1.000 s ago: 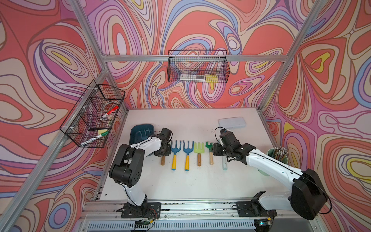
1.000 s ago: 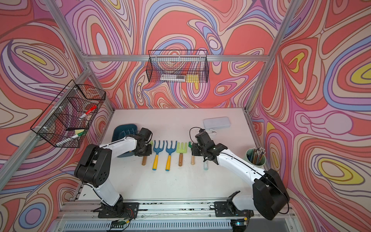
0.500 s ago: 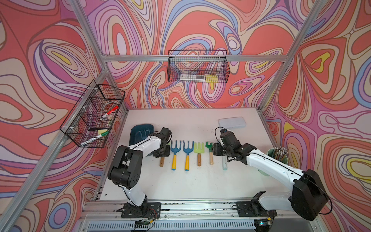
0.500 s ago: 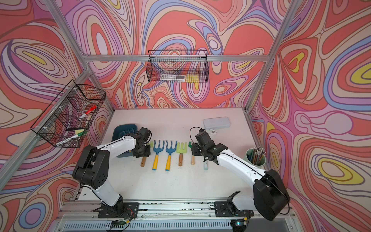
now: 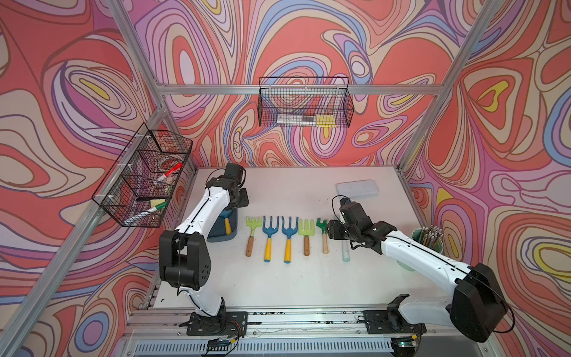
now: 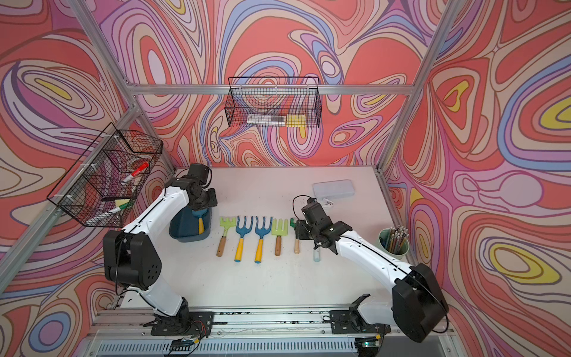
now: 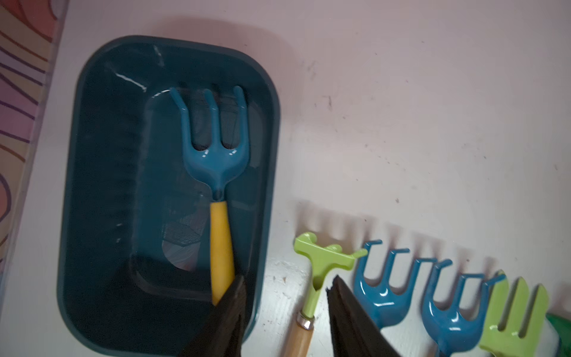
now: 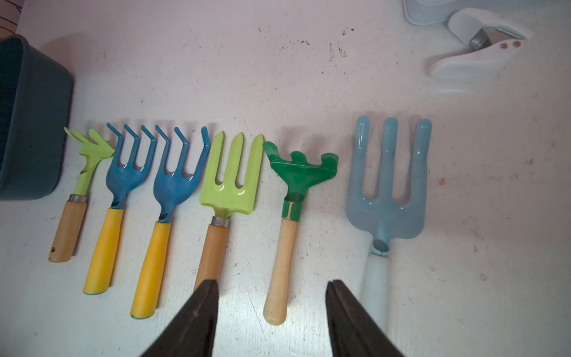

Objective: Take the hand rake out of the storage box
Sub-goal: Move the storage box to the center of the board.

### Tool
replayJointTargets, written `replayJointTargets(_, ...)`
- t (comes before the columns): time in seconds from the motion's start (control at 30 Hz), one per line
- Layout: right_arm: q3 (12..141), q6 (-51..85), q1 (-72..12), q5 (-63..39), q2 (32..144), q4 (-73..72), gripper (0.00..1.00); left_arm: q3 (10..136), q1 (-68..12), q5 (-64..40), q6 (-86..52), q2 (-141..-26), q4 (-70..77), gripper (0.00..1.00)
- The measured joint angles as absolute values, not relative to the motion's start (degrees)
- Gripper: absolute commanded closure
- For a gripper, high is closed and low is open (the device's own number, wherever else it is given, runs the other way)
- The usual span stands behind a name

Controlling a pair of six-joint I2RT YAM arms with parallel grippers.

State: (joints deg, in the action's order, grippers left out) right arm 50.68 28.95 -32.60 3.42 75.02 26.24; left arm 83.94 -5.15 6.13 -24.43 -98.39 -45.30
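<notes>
Table (image 5: 309, 278): 1 hand rake (image 7: 216, 148) in storage box (image 7: 102, 185), 6 tools (image 8: 230, 182) outside; L gripper (image 7: 285, 282), R gripper (image 8: 272, 282) spread.

Bench (image 5: 278, 278): white, scuffed, dark specks.
Left side: storage box (image 7: 99, 185), dark teal, near the wall.
Row just beside it, handles toward the front: light green rake (image 8: 89, 160), blue fork (image 8: 126, 173), second blue fork (image 8: 176, 185), lime fork (image 8: 230, 185), dark green rake (image 8: 301, 173), pale blue fork (image 8: 386, 210).
Back right: translucent case (image 5: 357, 190), flat; small white clip tool (image 8: 475, 58) just beside it.
Right edge: green cup (image 6: 398, 253) of pencils, upright.
</notes>
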Motion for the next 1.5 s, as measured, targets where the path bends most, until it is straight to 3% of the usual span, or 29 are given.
replayJointTargets(0.2,50.26,28.97,-32.6,3.31,75.31,25.61,0.43,81.3,0.36,4.91,-24.4,-99.92,-45.25,0.52)
replayJointTargets(1.23,49.47,29.04,-32.6,2.98,77.03,24.16,0.43,77.87,1.93,8.12,-20.56,-111.96,-41.41,0.56)
replayJointTargets(1.5,49.47,29.04,-32.62,2.96,77.56,23.73,0.43,78.52,1.93,8.16,-19.55,-113.78,-40.1,0.77)
